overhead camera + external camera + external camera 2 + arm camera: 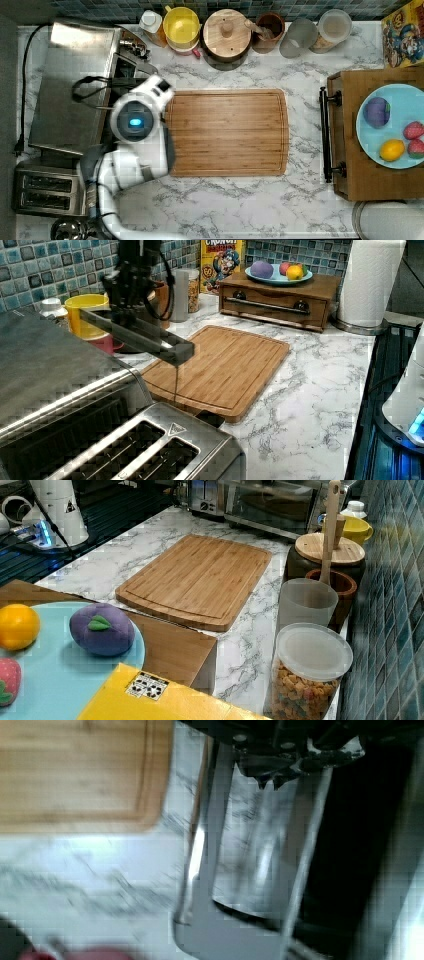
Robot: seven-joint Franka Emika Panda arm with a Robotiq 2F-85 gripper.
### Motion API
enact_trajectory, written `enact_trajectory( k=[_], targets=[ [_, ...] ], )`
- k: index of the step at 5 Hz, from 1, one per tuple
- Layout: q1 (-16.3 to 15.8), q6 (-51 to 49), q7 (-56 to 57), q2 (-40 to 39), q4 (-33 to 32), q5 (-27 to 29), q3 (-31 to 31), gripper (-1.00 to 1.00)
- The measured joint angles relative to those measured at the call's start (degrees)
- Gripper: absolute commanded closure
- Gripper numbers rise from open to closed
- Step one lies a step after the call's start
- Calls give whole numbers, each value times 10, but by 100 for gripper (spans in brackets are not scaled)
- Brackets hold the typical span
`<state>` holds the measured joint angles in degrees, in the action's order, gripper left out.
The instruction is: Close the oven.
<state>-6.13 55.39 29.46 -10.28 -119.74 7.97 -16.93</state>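
The oven is a steel box at the top view's left, with a black cord along its side. In the left view its glass door hangs partly open, tilted up, jutting out over the counter. My gripper reaches down from above and meets the door's upper face near its far end. The wrist view looks close onto the door glass and its metal bar handle, with the gripper at the door's edge. In the top view my white arm covers the door.
A two-slot toaster stands beside the oven. The wooden cutting board lies just past the door. A yellow cup, jars and canisters line the tiled back wall. A wooden drawer box carrying a plate of toy fruit sits at the top view's right.
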Motion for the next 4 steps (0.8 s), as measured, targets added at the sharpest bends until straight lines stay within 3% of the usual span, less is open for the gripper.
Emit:
enact_trajectory(
  k=[2, 3, 4],
  targets=[
    [-87, -154, -281, -48, 125, -344, -46, 100],
    [-93, -166, -347, -42, 125, -354, -59, 100],
    [-77, -77, -347, -5, 93, -270, -56, 100]
  ],
)
